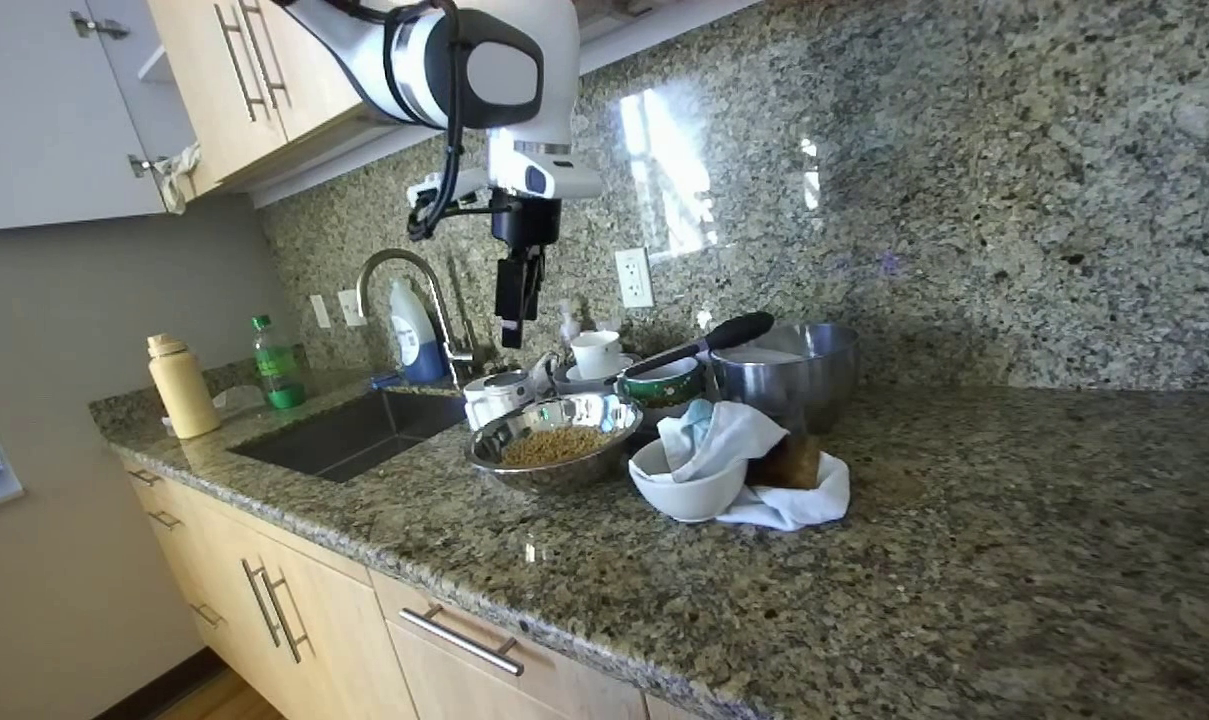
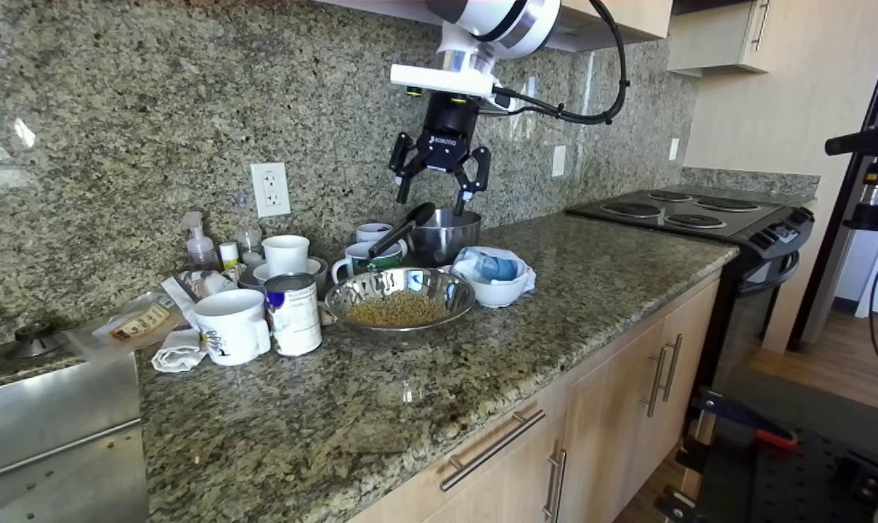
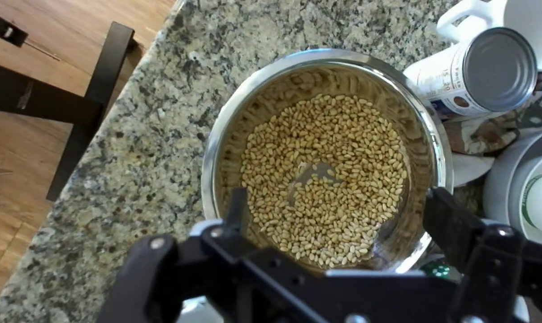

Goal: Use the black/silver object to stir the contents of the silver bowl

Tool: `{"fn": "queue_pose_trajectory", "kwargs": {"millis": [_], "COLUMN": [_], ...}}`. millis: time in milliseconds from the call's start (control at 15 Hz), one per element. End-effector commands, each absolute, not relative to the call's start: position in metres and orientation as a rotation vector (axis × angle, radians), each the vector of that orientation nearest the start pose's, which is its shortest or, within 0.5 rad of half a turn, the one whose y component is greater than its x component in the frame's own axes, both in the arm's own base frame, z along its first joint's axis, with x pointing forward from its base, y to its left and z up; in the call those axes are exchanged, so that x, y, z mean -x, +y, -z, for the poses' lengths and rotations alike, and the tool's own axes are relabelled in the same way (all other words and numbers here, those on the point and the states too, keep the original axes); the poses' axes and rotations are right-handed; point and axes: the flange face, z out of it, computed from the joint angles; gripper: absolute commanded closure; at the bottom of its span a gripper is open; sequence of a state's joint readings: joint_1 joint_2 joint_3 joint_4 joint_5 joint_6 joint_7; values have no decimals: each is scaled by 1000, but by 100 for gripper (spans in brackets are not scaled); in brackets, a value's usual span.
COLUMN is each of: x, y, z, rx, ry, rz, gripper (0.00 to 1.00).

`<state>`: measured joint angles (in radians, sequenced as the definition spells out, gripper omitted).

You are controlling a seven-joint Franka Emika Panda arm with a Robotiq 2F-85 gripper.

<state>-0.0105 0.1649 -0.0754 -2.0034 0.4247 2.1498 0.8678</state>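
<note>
Hovers with spread, empty pincer (image 2: 431,202); may clip silver bowl (image 3: 210,157) below, spilling grain (image 3: 333,206), if reaching sideways too low for black-handled utensil (image 1: 714,340).

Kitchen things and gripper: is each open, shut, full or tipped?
Gripper: open, empty
Silver bowl: upright, grains inside
Utensil: slanted, not gripped
White bowl: upright, cloth partly inside
Steel pot: upright
Can: upright, top closed
Yellow bottle: upright, capped
Green bottle: upright, capped
Drawers: shut
Grey door: open
</note>
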Motion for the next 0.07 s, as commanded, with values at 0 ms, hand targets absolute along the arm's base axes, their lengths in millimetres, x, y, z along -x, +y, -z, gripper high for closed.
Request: {"fn": "queue_pose_trajectory", "kwargs": {"millis": [0], "x": [-585], "y": [-32], "z": [-377], "rx": [2340], "ry": [1586], "rz": [-209], "gripper": [0]}}
